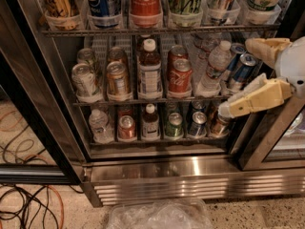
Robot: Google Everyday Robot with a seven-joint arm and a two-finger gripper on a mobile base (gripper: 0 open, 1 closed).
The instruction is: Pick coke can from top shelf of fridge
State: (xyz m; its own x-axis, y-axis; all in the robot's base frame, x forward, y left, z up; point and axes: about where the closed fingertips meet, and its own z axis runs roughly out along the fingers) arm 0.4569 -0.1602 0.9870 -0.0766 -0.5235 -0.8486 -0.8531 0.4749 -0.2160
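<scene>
The coke can [145,4] is red with white script. It stands in a clear holder at the front middle of the top shelf [157,31] of the open fridge [190,168]. A blue Pepsi can [103,1] stands to its left. My gripper [236,78] is at the right side of the fridge, at the height of the middle rack, below and to the right of the coke can. Its two cream fingers [259,99] are spread apart and hold nothing.
The middle rack holds cans, a bottle [149,70], a second red coke can [179,75] and a water bottle [214,63]. The lowest rack holds more cans. The dark door frame [267,137] is on the left. Cables [28,204] and a plastic bag [159,216] lie on the floor.
</scene>
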